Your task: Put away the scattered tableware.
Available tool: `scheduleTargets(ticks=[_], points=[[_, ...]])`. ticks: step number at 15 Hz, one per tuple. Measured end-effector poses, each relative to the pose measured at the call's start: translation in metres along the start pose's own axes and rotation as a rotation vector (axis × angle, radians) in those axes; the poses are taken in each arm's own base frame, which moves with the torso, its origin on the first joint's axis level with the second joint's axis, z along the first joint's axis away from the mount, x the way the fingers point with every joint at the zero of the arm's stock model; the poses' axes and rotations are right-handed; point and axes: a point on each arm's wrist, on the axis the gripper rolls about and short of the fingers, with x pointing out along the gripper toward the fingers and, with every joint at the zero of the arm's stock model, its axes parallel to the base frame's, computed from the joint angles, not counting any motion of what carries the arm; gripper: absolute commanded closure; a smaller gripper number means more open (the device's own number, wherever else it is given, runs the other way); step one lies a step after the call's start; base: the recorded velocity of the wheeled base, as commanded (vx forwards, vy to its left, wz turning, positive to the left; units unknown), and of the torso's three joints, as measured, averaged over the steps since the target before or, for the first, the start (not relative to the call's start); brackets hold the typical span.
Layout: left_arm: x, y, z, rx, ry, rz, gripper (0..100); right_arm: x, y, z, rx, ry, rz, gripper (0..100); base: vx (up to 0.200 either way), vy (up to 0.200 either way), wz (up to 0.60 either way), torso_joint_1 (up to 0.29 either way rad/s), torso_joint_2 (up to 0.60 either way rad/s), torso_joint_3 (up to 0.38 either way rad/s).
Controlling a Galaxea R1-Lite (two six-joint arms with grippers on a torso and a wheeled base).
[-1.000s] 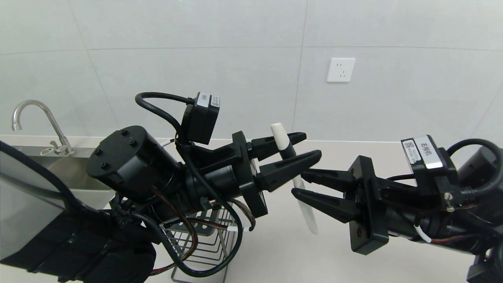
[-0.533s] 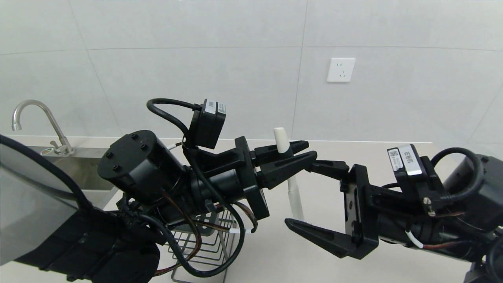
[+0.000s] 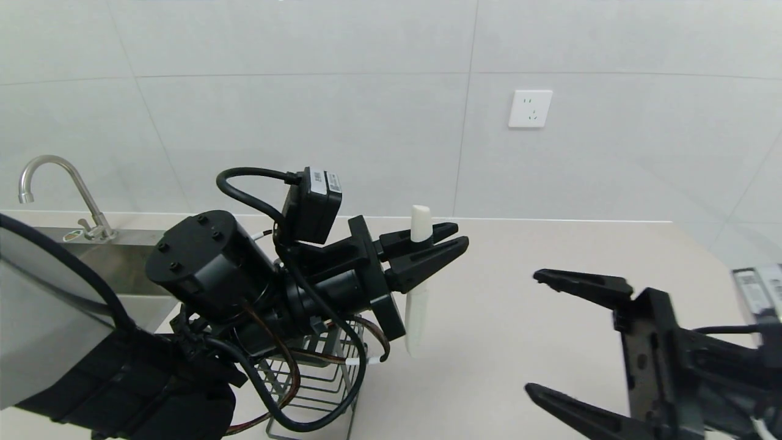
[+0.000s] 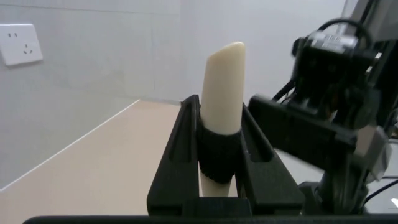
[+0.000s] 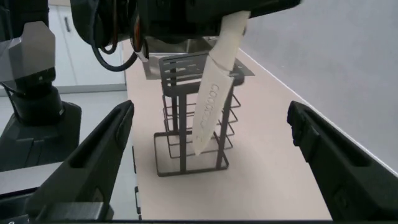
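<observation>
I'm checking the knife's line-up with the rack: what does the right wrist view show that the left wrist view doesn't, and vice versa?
Right wrist view: the knife's blade hanging tip-down, the wire rack behind it on the counter, framed by the open fingers of the right gripper. Left wrist view: the handle's end standing above the shut fingers of the left gripper, plus a wall socket. Both: the knife, clamped in the left gripper.
</observation>
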Motion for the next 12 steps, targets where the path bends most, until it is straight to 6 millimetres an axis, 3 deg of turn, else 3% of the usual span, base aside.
scheduleTargets(ticks=[5,8,12], points=[[-0.004,-0.001,0.008,0.018,-0.017,0.012,100,-0.078,0.018,0.031,-0.121,-0.095,-0.249,0,0.0,0.0,0.0,0.0,0.0,0.0],[-0.005,-0.004,0.015,0.029,-0.039,0.031,100,-0.118,0.048,0.044,-0.22,-0.153,-0.396,0,0.0,0.0,0.0,0.0,0.0,0.0],[-0.006,-0.007,0.025,0.055,-0.063,0.027,100,-0.153,0.098,0.044,-0.331,-0.204,-0.534,0,0.0,0.0,0.0,0.0,0.0,0.0]])
